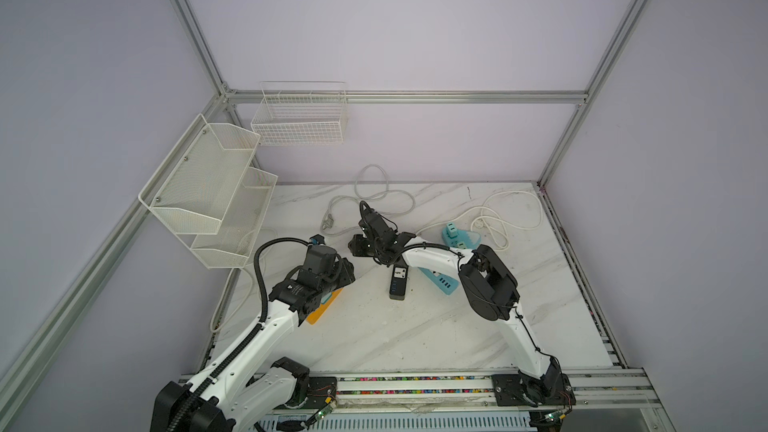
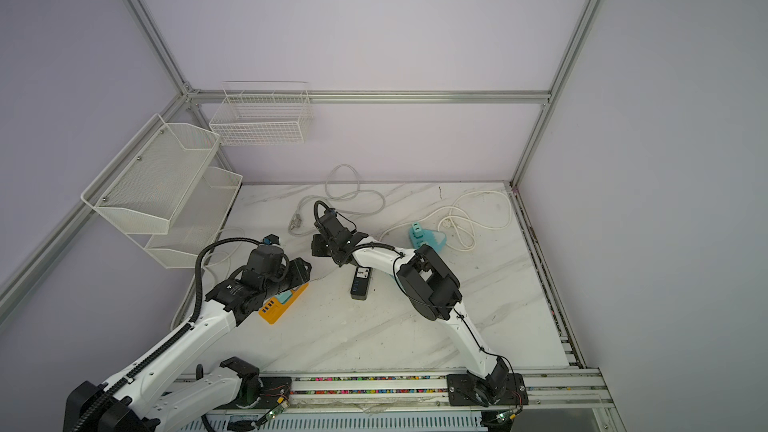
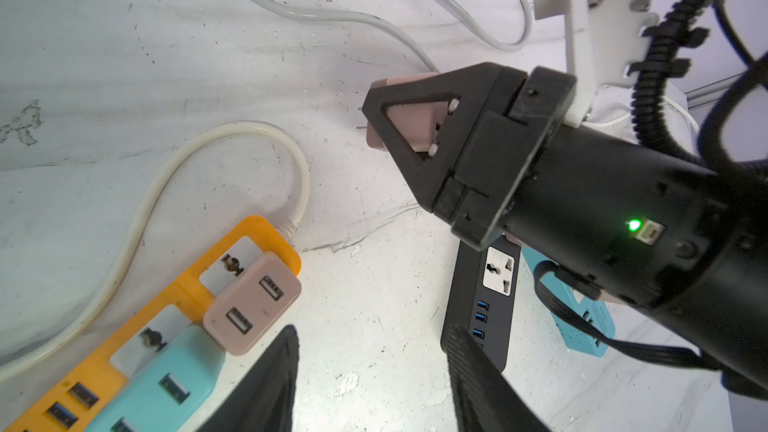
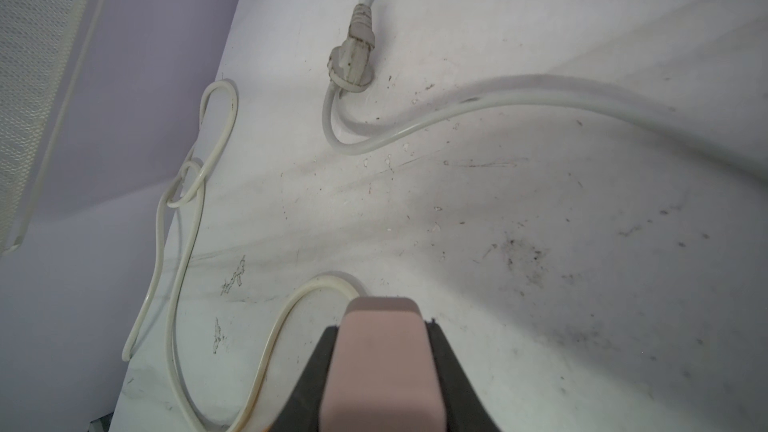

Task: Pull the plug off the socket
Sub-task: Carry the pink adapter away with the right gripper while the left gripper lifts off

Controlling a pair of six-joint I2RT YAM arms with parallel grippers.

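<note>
The dusty-pink, blocky plastic charger plug (image 3: pixel 409 124) hangs above the white marble-look worktop (image 3: pixel 124 56). Its two thin prongs are bare and clear of any socket. The right pincer (image 4: pixel 382 338) is clamped on its flat sides. The plug looks light, rigid and smooth, so the broad faces are the place to grip, pulling straight along the prongs. A second pink plug (image 3: pixel 253 305) sits in the orange plastic power strip (image 3: pixel 257 234), beside a teal plastic charger (image 3: pixel 166 384). The left pincer (image 3: pixel 372 334) hovers near them, half spread and empty.
</note>
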